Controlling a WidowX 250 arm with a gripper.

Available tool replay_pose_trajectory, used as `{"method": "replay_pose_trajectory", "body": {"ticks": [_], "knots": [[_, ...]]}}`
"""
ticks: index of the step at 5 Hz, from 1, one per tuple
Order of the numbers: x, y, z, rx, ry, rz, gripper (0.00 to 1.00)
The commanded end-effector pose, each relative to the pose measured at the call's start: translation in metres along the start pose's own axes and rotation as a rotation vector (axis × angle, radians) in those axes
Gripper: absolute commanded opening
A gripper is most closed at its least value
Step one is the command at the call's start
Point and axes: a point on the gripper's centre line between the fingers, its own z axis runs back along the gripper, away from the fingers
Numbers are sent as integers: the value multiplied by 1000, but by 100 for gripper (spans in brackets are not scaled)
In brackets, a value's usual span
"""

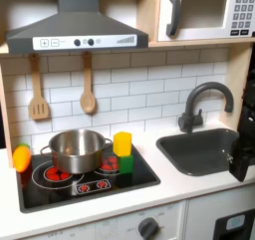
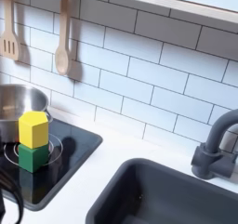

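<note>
Over at nine o'clock in the first exterior view, I see an orange toy piece point(image 1: 20, 157) at the edge of the black hob point(image 1: 139, 174). Above it on the white tiled wall point(image 1: 149, 85) hang a wooden spatula point(image 1: 38, 90) and, to its right, a wooden spoon point(image 1: 88, 85), both under the grey range hood point(image 1: 75, 30). A row of marks runs along the hood's front, too small for me to read.

A steel pot point(image 1: 78, 149) stands on the hob's back burner. At its three o'clock a yellow block point(image 1: 123, 142) sits on a green block point(image 1: 125, 164); the second exterior view shows this stack upright, just beside the pot.

The counter point(image 1: 199, 189) is white, a toy kitchen's worktop. Right of centre a dark faucet point(image 1: 202, 105) arches over the grey sink point(image 1: 199, 149). At one o'clock a microwave point(image 1: 204, 13) carries a keypad whose figures I cannot make out.

At three o'clock, on the first exterior view's right edge, the gripper point(image 1: 242, 156) hangs beside the sink's right rim, well apart from the blocks. It is cut off by the frame, so I cannot tell how wide its fingers stand or whether it holds anything.
</note>
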Motion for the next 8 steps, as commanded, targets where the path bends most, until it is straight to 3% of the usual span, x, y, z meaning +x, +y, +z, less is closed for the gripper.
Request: {"method": "replay_pose_trajectory", "body": {"ticks": [1,2,3,6,8], "knots": [[0,0,0,0,2,0,100],[5,1,-9,10,-19,-14,100],[7,1,-13,-3,-17,-7,100],[43,4,-29,10,-32,26,100],[70,2,-30,-1,-35,63,100]]}}
